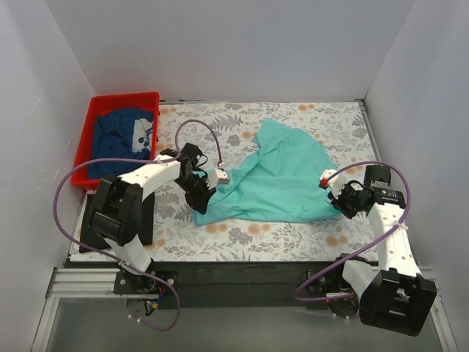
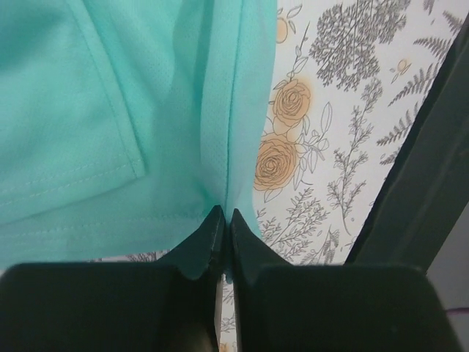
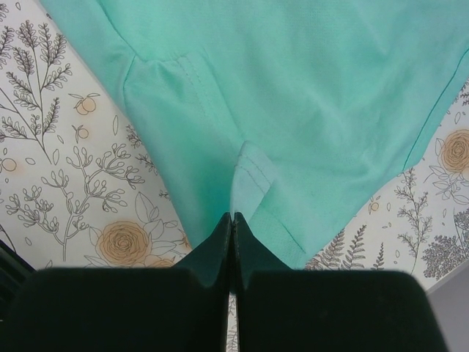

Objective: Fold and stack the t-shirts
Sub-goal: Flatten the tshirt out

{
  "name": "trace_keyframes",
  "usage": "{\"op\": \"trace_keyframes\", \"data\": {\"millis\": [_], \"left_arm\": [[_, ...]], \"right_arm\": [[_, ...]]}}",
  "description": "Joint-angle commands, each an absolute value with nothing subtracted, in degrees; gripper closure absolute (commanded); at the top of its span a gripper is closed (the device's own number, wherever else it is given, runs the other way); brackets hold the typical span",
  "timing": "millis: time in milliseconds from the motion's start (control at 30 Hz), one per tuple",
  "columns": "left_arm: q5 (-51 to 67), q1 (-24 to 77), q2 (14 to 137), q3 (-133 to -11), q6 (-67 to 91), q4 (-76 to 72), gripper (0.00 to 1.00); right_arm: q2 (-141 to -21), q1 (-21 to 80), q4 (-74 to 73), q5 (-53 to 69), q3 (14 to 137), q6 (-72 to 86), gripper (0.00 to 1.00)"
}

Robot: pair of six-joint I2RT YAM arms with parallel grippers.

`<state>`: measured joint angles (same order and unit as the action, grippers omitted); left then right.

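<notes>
Red bin holds a navy shirt; the teal shirt lies between left gripper and right gripper, both clamping its edges.

**Bright, even, diffuse light; shadows soft and faint.**

The overhead view is sharp throughout. The white walls read pale grey and the floral-patterned counter is evenly lit. The crumpled teal-turquoise cloth t-shirt at the counter's middle throws only a faint shadow along its near hem. In the wrist views the cloth's weave and stitching are crisp, while the left arm's black two-finger tool and the right arm's black two-finger tool are underexposed, soft-edged masses.
</notes>
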<state>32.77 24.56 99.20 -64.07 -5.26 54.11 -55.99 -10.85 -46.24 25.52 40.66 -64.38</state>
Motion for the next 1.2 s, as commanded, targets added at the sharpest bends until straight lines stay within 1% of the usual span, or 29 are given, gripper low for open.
{"op": "trace_keyframes", "data": {"millis": [0, 67, 167, 200, 233, 300, 333, 433, 467, 533, 600, 633, 667, 733, 767, 800, 900, 1033, 1167], "left_arm": [[32.5, 24.4, 90.7, -65.7, -5.1, 54.9, 1.00], [30.9, 23.4, 89.2, -67.6, -4.0, 55.0, 1.00], [29.4, 19.8, 89.7, -75.3, -2.1, 56.2, 1.00], [29.0, 18.6, 90.4, -81.3, -1.6, 56.6, 1.00], [28.3, 16.1, 92.2, -84.5, -0.5, 56.8, 1.00], [27.9, 13.9, 94.1, -92.0, 2.6, 57.2, 1.00], [27.5, 13.1, 95.6, -98.6, 4.6, 57.3, 1.00], [25.0, 11.2, 96.2, -109.1, 8.4, 56.6, 1.00], [23.9, 10.8, 95.6, -110.4, 9.2, 56.3, 1.00], [22.2, 10.5, 92.9, -109.9, 11.8, 52.8, 1.00], [21.0, 10.5, 86.4, -107.3, 14.2, 50.1, 1.00], [20.4, 10.5, 84.0, -104.0, 15.3, 46.7, 1.00], [19.6, 10.5, 78.8, -102.3, 18.0, 44.9, 1.00], [17.3, 10.5, 74.2, -100.0, 20.5, 41.0, 1.00], [16.4, 10.5, 71.8, -98.3, 21.7, 39.7, 1.00], [15.0, 10.5, 68.2, -98.0, 23.7, 38.6, 1.00], [13.5, 10.5, 62.8, -98.0, 26.5, 35.9, 1.00], [16.9, 10.5, 59.0, -97.5, 26.9, 32.0, 1.00], [19.6, 10.5, 60.2, -98.3, 26.5, 32.0, 1.00]], "right_arm": [[-56.5, -10.8, -46.5, 26.8, 45.6, -63.7, 0.99], [-57.9, -10.8, -46.0, 28.0, 48.5, -60.6, 0.99], [-63.2, -10.8, -44.8, 29.4, 59.1, -53.7, 0.99], [-66.2, -10.8, -44.6, 29.6, 62.4, -52.0, 0.99], [-67.8, -10.9, -44.3, 30.3, 69.7, -50.3, 0.99], [-72.2, -10.9, -43.7, 30.9, 76.8, -45.3, 0.99], [-73.5, -10.9, -43.5, 30.9, 84.2, -43.5, 0.99], [-76.9, -11.1, -42.6, 30.4, 95.8, -38.7, 0.99], [-77.3, -11.2, -42.5, 30.1, 98.1, -37.9, 0.99], [-77.1, -11.3, -41.2, 28.8, 102.6, -34.9, 0.99], [-74.7, -11.4, -39.6, 27.4, 104.0, -32.9, 0.99], [-73.3, -11.4, -37.5, 25.7, 103.6, -30.7, 0.99], [-69.9, -11.5, -35.4, 24.6, 102.8, -29.5, 0.99], [-65.6, -11.5, -29.4, 22.0, 100.3, -28.0, 0.99], [-61.6, -11.5, -27.4, 21.2, 97.8, -26.8, 0.99], [-59.7, -11.5, -25.5, 20.4, 97.0, -26.2, 0.99], [-55.1, -11.5, -19.8, 17.1, 96.3, -24.4, 0.99], [-54.1, -11.5, -16.1, 13.8, 99.0, -23.1, 0.99], [-56.7, -11.5, -15.8, 13.5, 102.5, -23.6, 0.99]]}}
